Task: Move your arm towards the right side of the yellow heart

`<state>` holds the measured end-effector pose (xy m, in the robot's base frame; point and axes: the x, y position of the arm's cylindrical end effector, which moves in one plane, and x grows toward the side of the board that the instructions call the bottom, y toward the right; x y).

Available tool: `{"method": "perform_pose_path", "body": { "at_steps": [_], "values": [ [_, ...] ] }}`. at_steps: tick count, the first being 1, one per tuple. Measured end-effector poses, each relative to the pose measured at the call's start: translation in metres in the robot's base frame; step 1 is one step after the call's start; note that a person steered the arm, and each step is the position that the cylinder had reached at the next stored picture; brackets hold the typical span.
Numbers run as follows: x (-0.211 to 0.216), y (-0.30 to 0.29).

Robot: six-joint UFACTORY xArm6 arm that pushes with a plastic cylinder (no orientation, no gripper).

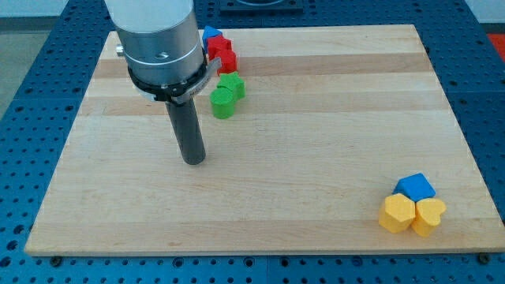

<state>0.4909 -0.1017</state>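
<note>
The yellow heart [429,215] lies near the board's bottom right corner, touching a yellow block [396,213] on its left and a blue block [415,187] above it. My tip [193,160] rests on the wooden board [316,142] left of centre, far to the left of the yellow heart. The rod hangs from the arm's grey cylinder at the view's top left.
Two green blocks [227,95] lie just right of the rod, above my tip. Red blocks [223,54] and a partly hidden blue block [211,34] sit at the board's top edge beside the arm. A blue perforated table surrounds the board.
</note>
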Motion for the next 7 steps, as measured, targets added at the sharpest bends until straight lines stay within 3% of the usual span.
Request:
{"method": "perform_pose_path", "body": {
  "at_steps": [1, 2, 4, 6, 7],
  "values": [
    [0.000, 0.001],
    [-0.018, 0.063],
    [-0.032, 0.258],
    [0.026, 0.401],
    [0.070, 0.405]
  ]
}}
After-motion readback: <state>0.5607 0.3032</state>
